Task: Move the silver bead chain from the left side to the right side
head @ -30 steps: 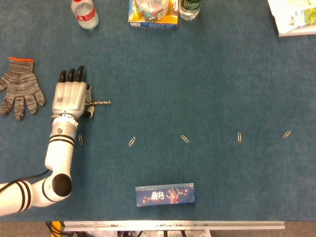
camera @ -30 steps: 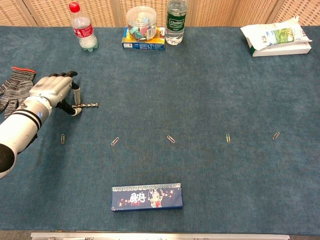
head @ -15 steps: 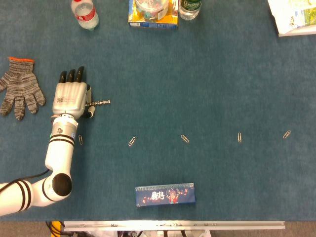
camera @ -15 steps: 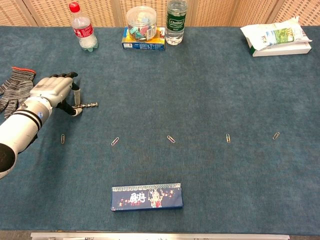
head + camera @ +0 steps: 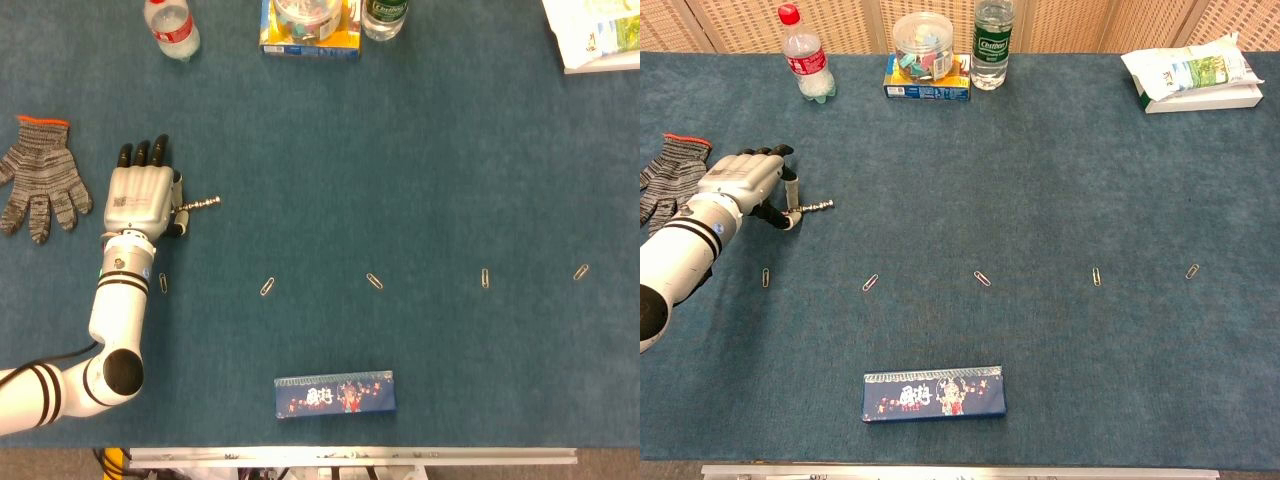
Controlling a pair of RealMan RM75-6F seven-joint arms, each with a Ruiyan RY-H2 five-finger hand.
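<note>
Left robot hand (image 5: 143, 198) lies palm-down at the left side of the surface (image 5: 420, 160), thumb and a finger pinching one end of the silver bead chain (image 5: 201, 204). From that pinch the chain runs rightward, its long axis roughly left-to-right with the free end tilted slightly toward the far edge. The right robot hand appears in neither view. The destination, on the right side, lies well apart; judged, the carry is a long rightward traverse.
</note>
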